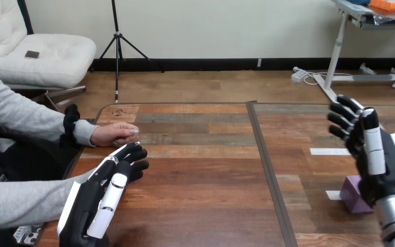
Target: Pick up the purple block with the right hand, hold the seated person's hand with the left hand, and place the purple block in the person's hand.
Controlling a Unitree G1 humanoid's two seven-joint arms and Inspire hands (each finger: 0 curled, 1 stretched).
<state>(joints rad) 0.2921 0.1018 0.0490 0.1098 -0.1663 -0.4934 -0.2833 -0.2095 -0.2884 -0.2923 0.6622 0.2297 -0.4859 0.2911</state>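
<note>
Purple block (352, 196) on table (200, 180) at right, partly behind right hand (378, 154), fingers spread, empty. Left hand (95, 201) relaxed, empty, just beside person's hand (114, 134) resting on table.

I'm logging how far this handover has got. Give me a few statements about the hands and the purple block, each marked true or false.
1. The purple block lies on the table. True.
2. The right hand is closed round the purple block. False: it is open next to the block and holds nothing.
3. The person's hand rests at the table's left edge. True.
4. The left hand is curled round the person's hand. False: it is open, just short of the person's hand, on the robot's side of it.
</note>
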